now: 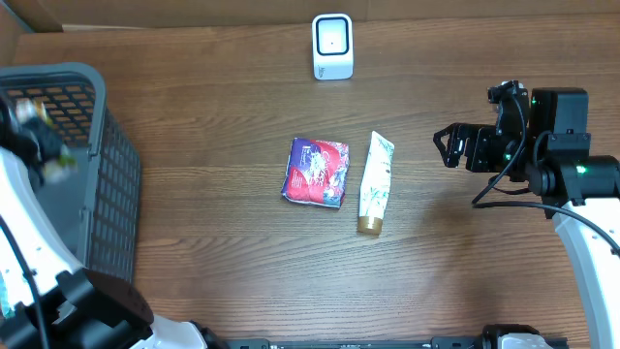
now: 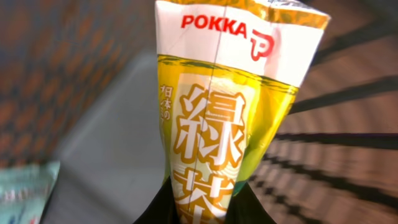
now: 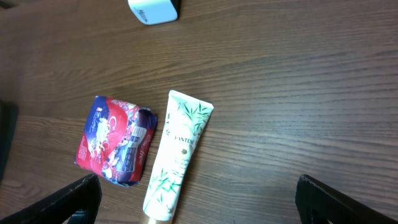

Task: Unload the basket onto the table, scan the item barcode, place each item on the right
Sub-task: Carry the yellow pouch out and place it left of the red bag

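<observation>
I am clamping my left gripper (image 2: 204, 200) on the tea (image 2: 230, 112) above the basket (image 1: 97, 174). My right gripper (image 1: 445, 145) is hanging open. The scanner (image 1: 332, 46) is sitting well apart, so the scanning is not yet done.

The bench (image 1: 242, 87) is brown wood with thin dark lines running across it. The basket (image 1: 107, 184) is dark grey with a grid of little square holes. The scanner (image 1: 332, 47) is white with a dark ring on its face. The packet (image 1: 316, 172) is purple and red with blue and white bits. The tube (image 1: 375, 179) is white with green leaves on it and a gold cap. The drink pack (image 2: 230, 93) is yellow and gold. It is white at the top with red letters, and has big white letters lower down. The left claw (image 2: 204, 199) and the right claw (image 1: 444, 147) are black.
</observation>
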Robot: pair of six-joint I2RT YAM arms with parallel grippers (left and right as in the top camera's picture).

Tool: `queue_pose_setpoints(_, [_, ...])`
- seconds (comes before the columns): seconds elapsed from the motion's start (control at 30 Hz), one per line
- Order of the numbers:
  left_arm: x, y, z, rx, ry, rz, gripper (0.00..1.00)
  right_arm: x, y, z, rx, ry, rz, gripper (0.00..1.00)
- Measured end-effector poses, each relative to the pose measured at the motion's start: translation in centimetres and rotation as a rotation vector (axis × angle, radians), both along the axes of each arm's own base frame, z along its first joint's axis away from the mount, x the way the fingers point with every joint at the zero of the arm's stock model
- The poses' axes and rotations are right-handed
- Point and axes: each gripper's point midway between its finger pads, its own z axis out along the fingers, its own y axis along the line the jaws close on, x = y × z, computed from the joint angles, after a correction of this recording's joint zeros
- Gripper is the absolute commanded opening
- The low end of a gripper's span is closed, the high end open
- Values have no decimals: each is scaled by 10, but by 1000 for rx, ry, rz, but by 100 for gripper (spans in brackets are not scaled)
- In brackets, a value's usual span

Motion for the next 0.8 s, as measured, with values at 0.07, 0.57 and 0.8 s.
queue_pose_setpoints(0.07, [15,-20,41,30,-62,-54,5,0,0,0,1,0,0,100])
queue_pose_setpoints(0.57, [39,-269,65,-155,-10,-654,7,0,0,0,0,0,0,100])
queue_pose_setpoints(0.8, [22,-322,-31,-198,220,-686,10,0,0,0,0,0,0,100])
